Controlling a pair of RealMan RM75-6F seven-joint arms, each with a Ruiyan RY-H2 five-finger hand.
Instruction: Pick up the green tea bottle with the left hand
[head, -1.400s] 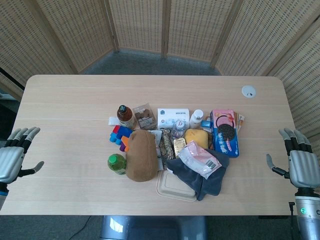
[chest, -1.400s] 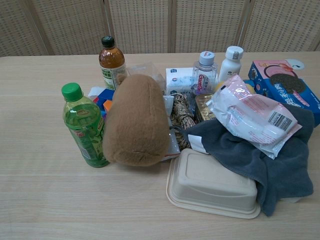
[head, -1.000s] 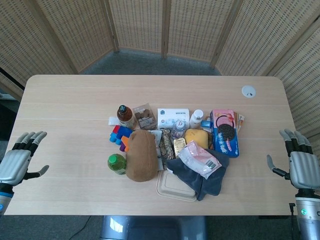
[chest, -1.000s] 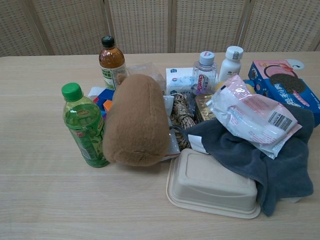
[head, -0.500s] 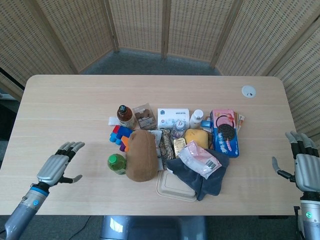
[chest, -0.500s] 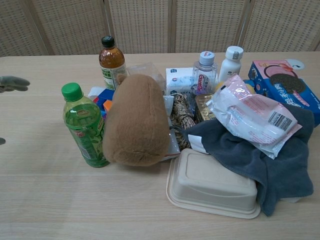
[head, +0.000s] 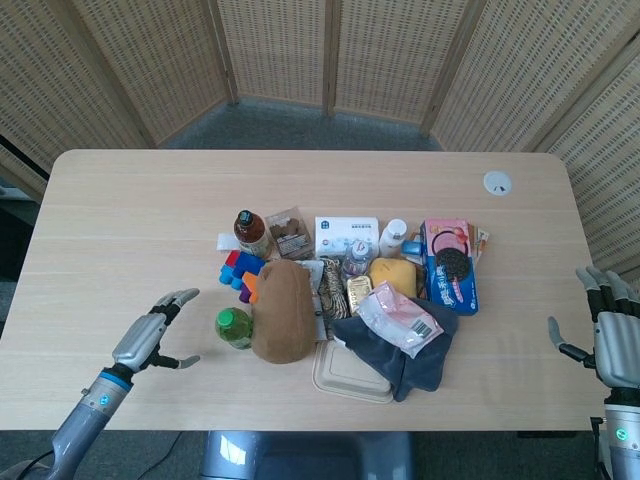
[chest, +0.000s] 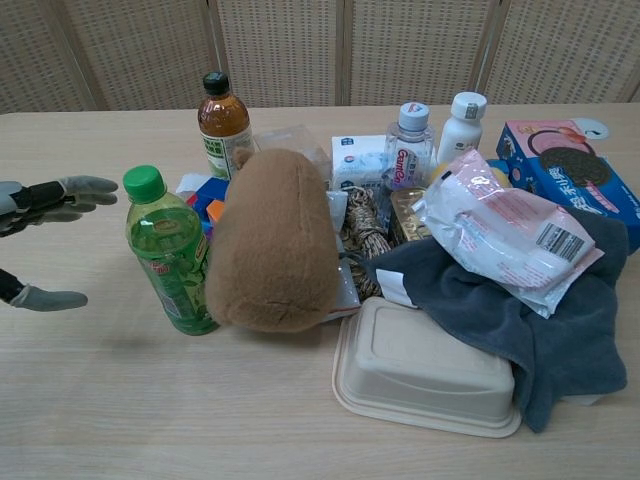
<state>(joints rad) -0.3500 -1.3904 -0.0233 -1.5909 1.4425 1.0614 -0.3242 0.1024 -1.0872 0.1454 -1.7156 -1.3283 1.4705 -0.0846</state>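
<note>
The green tea bottle stands upright with a green cap, at the left edge of the pile and touching the brown plush. My left hand hovers open just left of the bottle, thumb and fingers spread toward it, a short gap apart and holding nothing. My right hand stays open at the table's far right edge, away from everything.
A black-capped amber bottle stands behind the green one, with coloured blocks between. The pile also holds a tissue box, a white bottle, a clear bottle, a cookie box, a grey cloth and a beige lidded tray.
My left hand has swept in from the table's left edge toward the green tea bottle, now showing in the chest view. The right hand drifted slightly outward.
</note>
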